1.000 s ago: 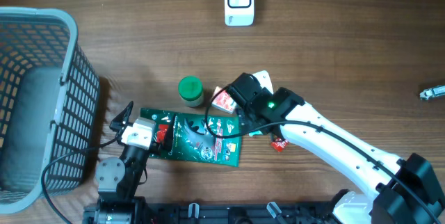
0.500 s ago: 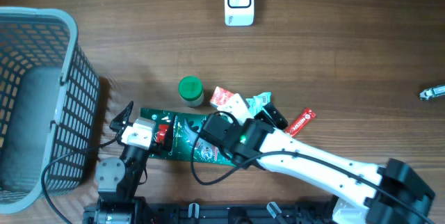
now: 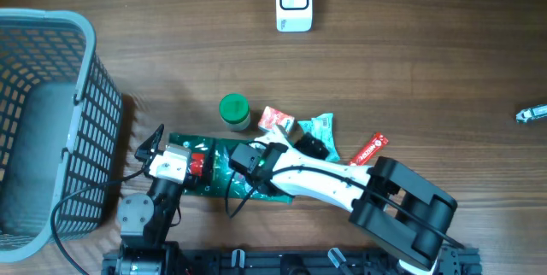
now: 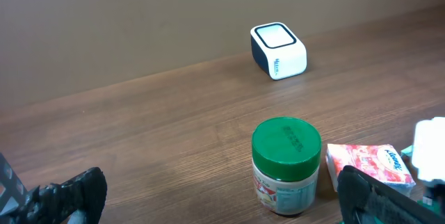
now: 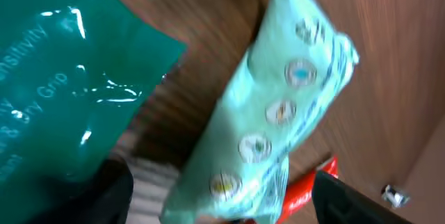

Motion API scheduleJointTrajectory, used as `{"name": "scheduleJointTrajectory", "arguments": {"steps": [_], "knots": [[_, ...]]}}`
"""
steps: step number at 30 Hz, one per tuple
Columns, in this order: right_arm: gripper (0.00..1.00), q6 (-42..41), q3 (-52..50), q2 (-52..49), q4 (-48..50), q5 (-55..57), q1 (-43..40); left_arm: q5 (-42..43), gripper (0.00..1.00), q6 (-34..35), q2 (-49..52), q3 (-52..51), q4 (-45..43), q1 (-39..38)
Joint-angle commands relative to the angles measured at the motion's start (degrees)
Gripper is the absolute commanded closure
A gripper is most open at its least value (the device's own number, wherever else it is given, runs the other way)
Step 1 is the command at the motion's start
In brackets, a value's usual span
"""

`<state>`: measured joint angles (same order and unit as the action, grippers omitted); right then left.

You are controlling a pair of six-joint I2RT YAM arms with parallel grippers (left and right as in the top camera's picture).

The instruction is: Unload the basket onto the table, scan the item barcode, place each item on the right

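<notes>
A wooden surface (image 3: 444, 53) seen from above has a small heap of groceries near its front edge. A white barcode scanner (image 3: 293, 2) stands well apart from the heap, at the far side.

The right arm is folded across the heap. Its gripper (image 5: 222, 182) sits low over a mint-green packet (image 5: 292, 99), which looks to be the item it is set on. The right wrist view is blurred, but it shows the packet straight ahead between the two fingers. The packet's long axis runs away from the gripper, so the jaws span its narrow width. They stand wide, with a gap on either side, and hold nothing that I can see.

A dark green pouch (image 5: 55, 92) lies just to one side of the packet and a red stick pack (image 3: 369, 149) to the other. The left gripper (image 4: 222, 179), fully spread and empty, faces a green-lidded jar (image 4: 285, 158) and is farther from the packet.
</notes>
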<state>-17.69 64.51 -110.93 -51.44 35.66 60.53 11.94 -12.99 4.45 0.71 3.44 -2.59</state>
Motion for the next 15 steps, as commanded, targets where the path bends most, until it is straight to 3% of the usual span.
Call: {"name": "scheduleJointTrajectory", "arguments": {"steps": [1, 6, 10, 12, 15], "knots": [[0.23, 2.43, -2.38, -6.64, 5.64, -15.41, -0.7, 0.9, 0.0, 0.35, -0.31, -0.13, 0.28, -0.31], [0.26, 1.99, -5.09, -6.88, 10.97, -23.26, -6.58, 0.9, 0.0, 0.35, -0.31, -0.13, 0.28, -0.31], [0.27, -2.29, -4.94, -6.82, 6.84, -20.0, -9.03, 0.9, 0.0, 0.35, -0.31, -0.13, 0.26, -0.31], [0.32, -5.33, -3.3, -6.82, 3.39, -16.76, -9.01, 0.9, 0.0, 0.35, -0.31, -0.13, 0.26, -0.31], [0.34, -6.21, -1.73, -6.82, 0.96, -19.28, -9.03, 0.9, 0.0, 0.35, -0.31, -0.13, 0.26, -0.31]]}}
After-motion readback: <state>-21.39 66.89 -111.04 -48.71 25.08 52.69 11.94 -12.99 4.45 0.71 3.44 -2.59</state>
